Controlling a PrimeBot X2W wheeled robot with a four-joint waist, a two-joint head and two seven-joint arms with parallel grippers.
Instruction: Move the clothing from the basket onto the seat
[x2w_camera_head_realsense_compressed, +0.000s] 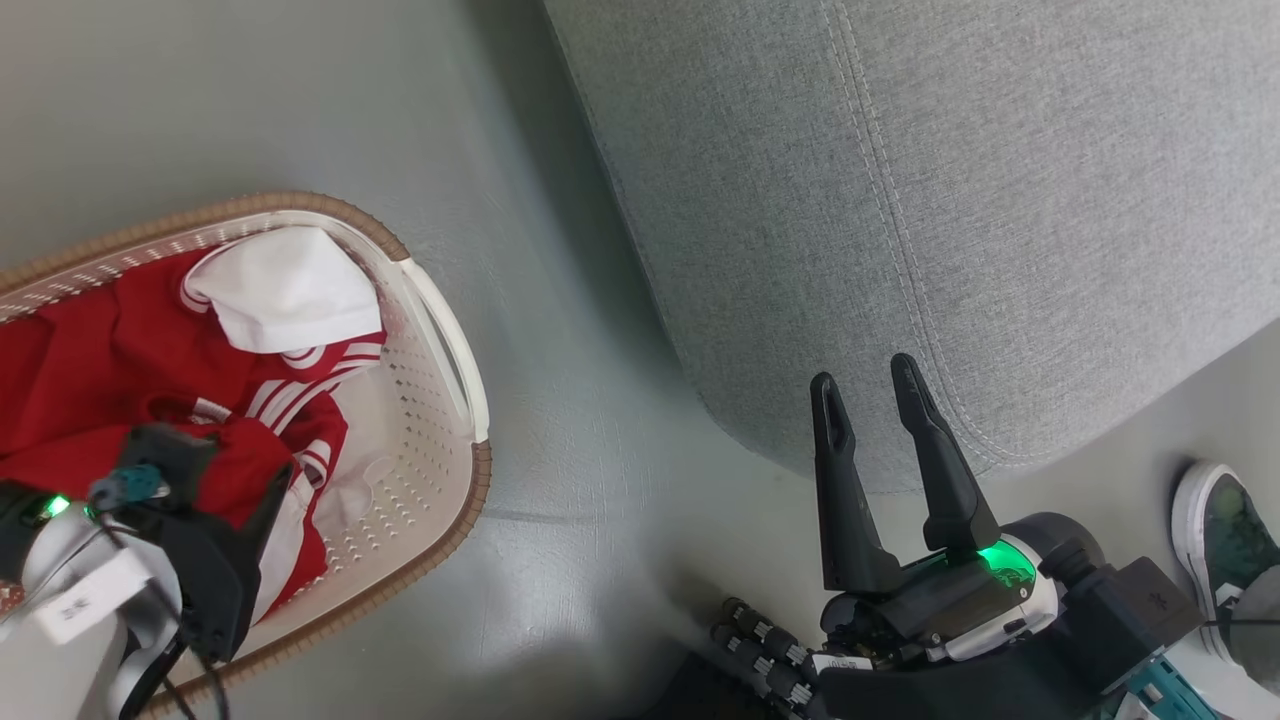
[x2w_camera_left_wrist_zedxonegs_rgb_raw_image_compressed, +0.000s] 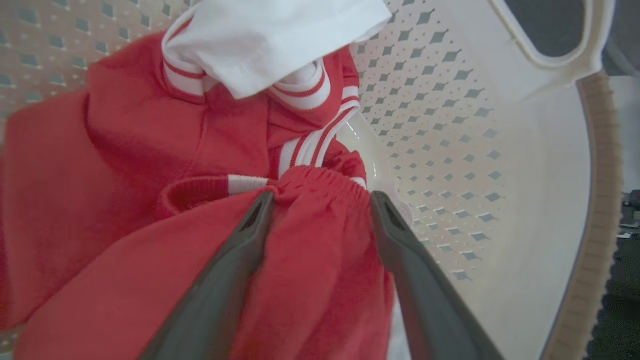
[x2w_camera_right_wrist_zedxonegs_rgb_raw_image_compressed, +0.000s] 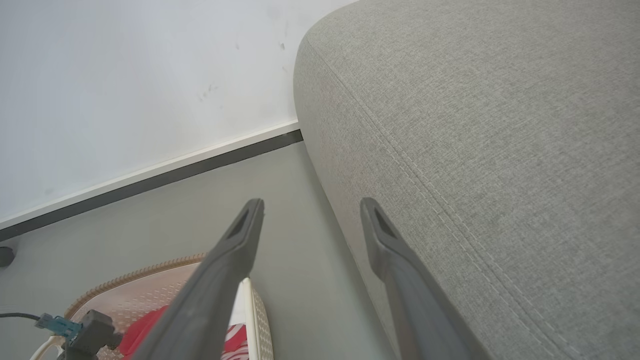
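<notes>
The clothing (x2w_camera_head_realsense_compressed: 90, 370) lies heaped in the basket (x2w_camera_head_realsense_compressed: 450, 340) at the left, red with white stripes and a white panel on top. In the left wrist view my left gripper (x2w_camera_left_wrist_zedxonegs_rgb_raw_image_compressed: 322, 196) is down inside the basket (x2w_camera_left_wrist_zedxonegs_rgb_raw_image_compressed: 500, 175), open, its fingers either side of a bunched red fold of the clothing (x2w_camera_left_wrist_zedxonegs_rgb_raw_image_compressed: 150, 135). The seat (x2w_camera_head_realsense_compressed: 950, 200) is at the upper right. My right gripper (x2w_camera_head_realsense_compressed: 864, 372) stands open and empty over the seat's near corner. Its wrist view shows the right gripper (x2w_camera_right_wrist_zedxonegs_rgb_raw_image_compressed: 311, 204) beside the seat (x2w_camera_right_wrist_zedxonegs_rgb_raw_image_compressed: 475, 150), with the basket (x2w_camera_right_wrist_zedxonegs_rgb_raw_image_compressed: 150, 290) and clothing (x2w_camera_right_wrist_zedxonegs_rgb_raw_image_compressed: 145, 325) below.
Grey floor (x2w_camera_head_realsense_compressed: 560, 400) separates the basket from the seat. A person's shoe (x2w_camera_head_realsense_compressed: 1225, 540) stands at the lower right, close to my right arm. In the right wrist view a white wall with a dark baseboard (x2w_camera_right_wrist_zedxonegs_rgb_raw_image_compressed: 150, 175) runs behind the basket.
</notes>
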